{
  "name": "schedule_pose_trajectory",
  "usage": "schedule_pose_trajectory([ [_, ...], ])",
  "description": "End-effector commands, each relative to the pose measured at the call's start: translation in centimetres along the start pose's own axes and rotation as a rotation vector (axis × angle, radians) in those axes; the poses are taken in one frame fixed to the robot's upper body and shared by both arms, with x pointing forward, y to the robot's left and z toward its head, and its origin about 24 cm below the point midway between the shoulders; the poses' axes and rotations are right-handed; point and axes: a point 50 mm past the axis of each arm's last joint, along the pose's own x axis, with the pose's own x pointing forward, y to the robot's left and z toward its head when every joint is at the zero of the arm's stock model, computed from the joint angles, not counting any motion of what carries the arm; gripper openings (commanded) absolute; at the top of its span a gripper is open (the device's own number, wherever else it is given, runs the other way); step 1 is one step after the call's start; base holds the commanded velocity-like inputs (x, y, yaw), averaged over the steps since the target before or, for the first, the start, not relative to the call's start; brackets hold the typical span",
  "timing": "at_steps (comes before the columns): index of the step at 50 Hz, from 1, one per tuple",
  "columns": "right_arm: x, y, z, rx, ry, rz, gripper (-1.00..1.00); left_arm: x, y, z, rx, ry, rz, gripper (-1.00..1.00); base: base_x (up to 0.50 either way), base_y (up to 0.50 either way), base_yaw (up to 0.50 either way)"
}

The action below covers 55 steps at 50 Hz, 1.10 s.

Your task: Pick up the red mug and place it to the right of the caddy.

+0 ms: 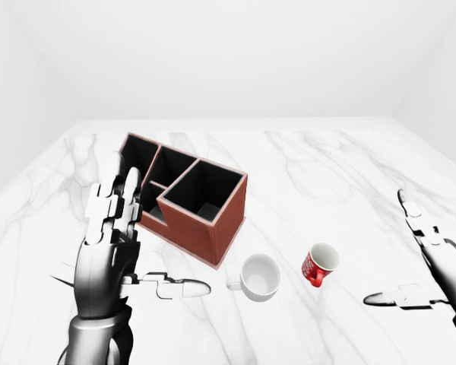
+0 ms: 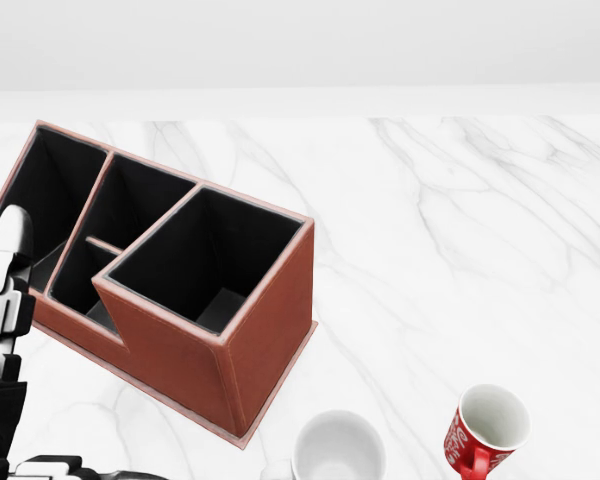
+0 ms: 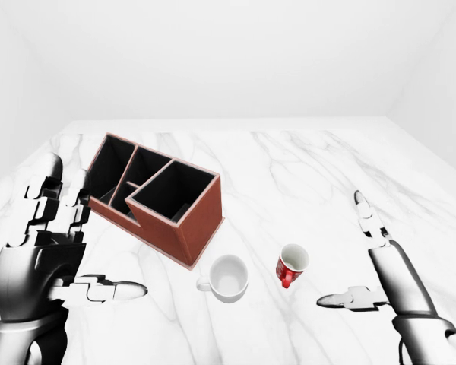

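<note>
Eye views only: right robot hand splayed, empty, w/ left robot hand likewise, red mug untouched.

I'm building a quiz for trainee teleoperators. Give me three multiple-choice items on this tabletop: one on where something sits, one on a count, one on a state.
1. In the left-eye view, the white mug sits where relative to the red mug?
A. left of it
B. right of it
C. inside the caddy

2. How many mugs stand on the marble table?
A. one
B. two
C. four

3. What is the right hand doing?
A. clamped on the red mug
B. resting in the caddy
C. open, holding nothing

Answers:
1. A: the white mug lies between the caddy and the red mug.
2. B: one white, one red.
3. C: its fingers are spread, apart from the red mug.
</note>
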Motion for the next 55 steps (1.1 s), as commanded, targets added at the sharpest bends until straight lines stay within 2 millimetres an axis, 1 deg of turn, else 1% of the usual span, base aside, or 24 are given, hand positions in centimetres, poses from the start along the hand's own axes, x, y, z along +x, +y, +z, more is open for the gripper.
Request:
schedule_pose_trajectory([
  [1,1.4,0.4,-0.6,-0.039,0.025,0.052,1.0,0.0,0.1,0.3,0.004,-0.016,0.002,1.0,0.0,0.0,0.0],
  [2,1.8,0.3,-0.5,-0.047,0.018,0.054,1.0,0.0,0.1,0.4,0.005,-0.018,0.002,1.0,0.0,0.0,0.0],
  [3,1.9,0.4,-0.6,-0.053,0.02,0.062,1.0,-0.1,0.1,0.0,0.003,0.005,0.003,1.0,0.0,0.0,0.0],
  [5,2.2,0.6,-0.8,-0.057,0.029,0.076,1.0,0.0,0.1,0.3,0.005,-0.016,0.002,1.0,0.0,0.0,0.0],
  [6,2.5,0.9,-1.3,-0.057,0.047,0.096,1.0,0.0,0.2,0.3,0.005,-0.014,0.003,1.0,0.0,0.0,0.0],
  [10,3.2,1.4,-1.9,-0.047,0.066,0.132,1.0,0.0,0.1,0.3,0.005,-0.013,0.003,1.0,0.0,0.0,0.0],
  [15,3.8,1.4,-2.1,-0.051,0.065,0.151,1.0,0.0,0.1,0.4,0.006,-0.016,0.003,1.0,0.0,0.0,0.0],
  [19,4.1,1.8,-2.3,-0.059,0.073,0.173,1.0,-0.1,0.1,0.4,0.007,-0.015,0.003,1.0,0.0,0.0,0.0],
  [21,4.2,2.0,-2.7,-0.059,0.09,0.191,1.0,-0.1,0.2,0.6,0.01,-0.024,0.005,1.0,0.0,0.0,0.0],
  [28,4.5,2.2,-2.7,-0.063,0.087,0.204,1.0,-0.2,0.2,0.7,0.008,-0.023,0.006,1.0,0.0,0.0,0.0],
  [30,4.6,2.4,-3.1,-0.06,0.104,0.217,1.0,-0.1,0.3,1.0,0.011,-0.04,0.006,1.0,0.0,0.0,0.0],
  [33,4.9,2.7,-3.5,-0.052,0.115,0.233,1.0,-0.2,0.3,0.8,0.01,-0.028,0.006,1.0,0.0,0.0,0.0],
  [37,5.2,2.9,-3.8,-0.047,0.125,0.249,1.0,-0.1,0.3,1.1,0.012,-0.045,0.007,1.0,0.0,0.0,0.0],
  [38,5.3,3.0,-4.0,-0.044,0.131,0.258,1.0,-0.2,0.3,0.8,0.01,-0.029,0.007,1.0,0.0,0.0,0.0],
  [40,5.5,3.2,-4.1,-0.044,0.136,0.267,1.0,-0.1,0.4,1.0,0.013,-0.043,0.008,1.0,0.0,0.0,0.0],
  [41,5.6,3.3,-4.1,-0.046,0.135,0.272,1.0,-0.1,0.4,0.8,0.011,-0.033,0.008,1.0,0.0,0.0,0.0],
  [43,5.9,3.6,-4.3,-0.049,0.14,0.291,1.0,-0.1,0.3,0.4,0.008,-0.013,0.008,1.0,0.0,0.0,0.0],
  [46,6.4,4.3,-4.9,-0.045,0.164,0.33,1.0,-0.1,0.3,0.7,0.01,-0.028,0.007,1.0,0.0,0.0,0.0],
  [50,7.1,4.2,-4.7,-0.049,0.152,0.338,1.0,-0.1,0.4,0.6,0.01,-0.026,0.01,1.0,0.0,0.0,0.0],
  [51,7.3,4.1,-4.4,-0.059,0.139,0.335,1.0,-0.1,0.4,0.5,0.009,-0.021,0.009,1.0,0.0,0.0,0.0],
  [55,7.4,4.2,-4.2,-0.076,0.132,0.341,1.0,0.0,0.4,0.5,0.009,-0.021,0.008,1.0,0.0,0.0,0.0],
])
